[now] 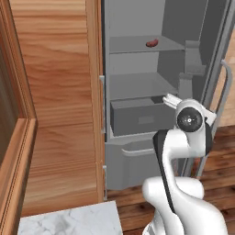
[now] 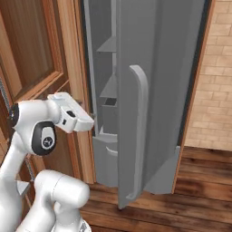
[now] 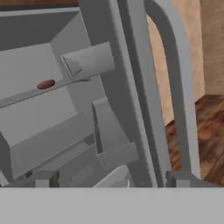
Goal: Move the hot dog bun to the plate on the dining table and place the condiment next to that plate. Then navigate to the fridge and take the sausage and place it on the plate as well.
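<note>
The fridge (image 1: pixel 137 124) stands open, its door (image 2: pixel 136 90) swung out to the right. The sausage (image 1: pixel 152 43), small and dark red-brown, lies alone on an upper grey shelf; in the hand view the sausage (image 3: pixel 45 84) is far off at the upper left. My gripper (image 3: pixel 113 178) is open, its fingertips (image 3: pixel 43 178) wide apart with nothing between them. It hangs in front of the fridge at about drawer height, well below and short of the sausage. The hot dog bun, plate, condiment and dining table are out of view.
A tall wooden cabinet panel (image 1: pixel 59 92) flanks the fridge on the left. Door bins (image 3: pixel 109 140) and the long door handle (image 2: pixel 140 118) lie close to the hand's right. A marble top corner (image 1: pixel 69 220) sits low left. Brick wall (image 2: pixel 213 68) and wood floor (image 2: pixel 199 186) are right.
</note>
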{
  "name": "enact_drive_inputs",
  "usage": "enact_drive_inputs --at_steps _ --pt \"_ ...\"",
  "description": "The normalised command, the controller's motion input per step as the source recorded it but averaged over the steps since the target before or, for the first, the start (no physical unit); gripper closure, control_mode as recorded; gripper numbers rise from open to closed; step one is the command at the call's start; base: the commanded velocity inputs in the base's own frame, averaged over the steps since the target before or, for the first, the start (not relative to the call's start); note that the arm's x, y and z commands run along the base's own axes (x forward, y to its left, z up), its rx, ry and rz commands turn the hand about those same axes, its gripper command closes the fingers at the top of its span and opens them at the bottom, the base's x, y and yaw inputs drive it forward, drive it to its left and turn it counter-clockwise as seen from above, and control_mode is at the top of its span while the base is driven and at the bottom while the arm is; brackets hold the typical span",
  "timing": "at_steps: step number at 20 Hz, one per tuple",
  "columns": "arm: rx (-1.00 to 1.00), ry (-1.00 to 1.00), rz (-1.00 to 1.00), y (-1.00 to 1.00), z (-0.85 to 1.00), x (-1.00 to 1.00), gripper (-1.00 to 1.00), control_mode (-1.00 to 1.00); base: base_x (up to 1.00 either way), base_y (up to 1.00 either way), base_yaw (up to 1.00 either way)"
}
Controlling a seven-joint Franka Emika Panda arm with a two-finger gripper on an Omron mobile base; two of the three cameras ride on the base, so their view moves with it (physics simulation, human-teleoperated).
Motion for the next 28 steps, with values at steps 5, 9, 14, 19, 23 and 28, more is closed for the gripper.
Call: enact_drive_inputs --at_steps 5,9,14,19,23,28 --pt "0.00 0.04 0.11 0.69 0.62 0.04 -1.00 -1.00 0.00 0.00 0.00" --pt "-0.01 0.17 -0.07 -0.39 -0.04 0.71 -1.00 -1.00 0.00 0.00 0.00" --pt "0.00 0.31 -0.18 -1.00 -0.46 0.81 -1.00 -1.00 0.00 0.00 0.00" --pt "-0.01 0.27 -0.16 -0.92 -0.72 0.62 -1.00 -1.00 0.00 0.00 0.00" --pt "-0.02 0.22 -0.15 -0.84 -0.64 0.69 -1.00 -1.00 0.00 0.00 0.00" --pt "-0.04 0.16 -0.11 -1.00 -0.53 0.52 -1.00 -1.00 0.00 0.00 0.00"
